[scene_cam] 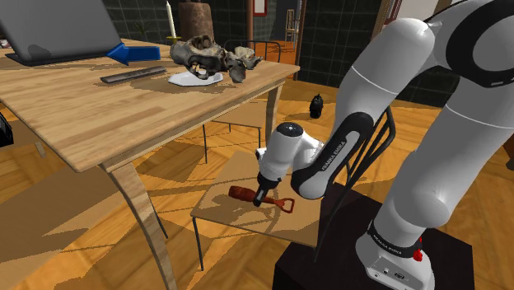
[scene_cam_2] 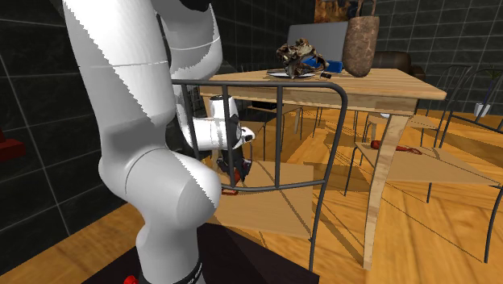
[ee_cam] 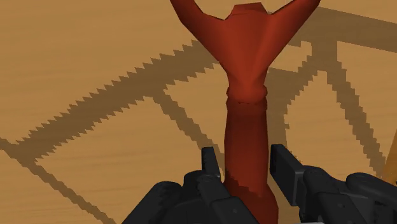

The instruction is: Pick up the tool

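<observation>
Gripper (ee_cam: 245, 156) fingers (ee_cam: 210, 164) stand slightly apart astride the handle of the red-brown tool (ee_cam: 245, 108), close to its sides with a sliver of wood showing at one, gripping nothing. Tool lies flat on the wooden chair seat (scene_cam: 239, 221) just ahead of the black stand (scene_cam: 321, 264), its forked end away from the fingers, the white arm (scene_cam: 387, 74) bent down beside the chair's dark metal back (scene_cam: 385, 136). Beyond the chair, a wooden table (scene_cam: 91, 115) carries a grey laptop (scene_cam: 58, 33), a blue arrow-shaped object (scene_cam: 136, 53) and a skull-like object (scene_cam: 206, 53) on a white plate (scene_cam: 198, 80), before dark tiled walls (scene_cam: 346, 33).
</observation>
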You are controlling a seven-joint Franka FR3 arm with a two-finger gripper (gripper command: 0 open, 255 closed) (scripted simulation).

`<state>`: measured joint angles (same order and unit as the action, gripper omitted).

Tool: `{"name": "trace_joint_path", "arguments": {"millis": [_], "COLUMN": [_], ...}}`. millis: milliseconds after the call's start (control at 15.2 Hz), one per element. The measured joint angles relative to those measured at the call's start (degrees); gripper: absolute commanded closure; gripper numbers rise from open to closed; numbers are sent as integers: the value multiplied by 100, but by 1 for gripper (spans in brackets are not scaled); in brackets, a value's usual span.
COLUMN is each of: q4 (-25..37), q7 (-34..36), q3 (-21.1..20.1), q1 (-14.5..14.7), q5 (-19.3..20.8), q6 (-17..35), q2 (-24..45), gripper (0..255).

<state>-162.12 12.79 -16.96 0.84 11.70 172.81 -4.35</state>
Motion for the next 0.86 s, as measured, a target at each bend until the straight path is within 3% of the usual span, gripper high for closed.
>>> {"name": "trace_joint_path", "arguments": {"millis": [330, 858], "q4": [-11, 85], "q7": [-596, -936], "q3": [231, 453], "q1": [421, 737], "q5": [-803, -1247], "q6": [-502, -1330], "q2": [-528, -1266], "gripper": [255, 255]}}
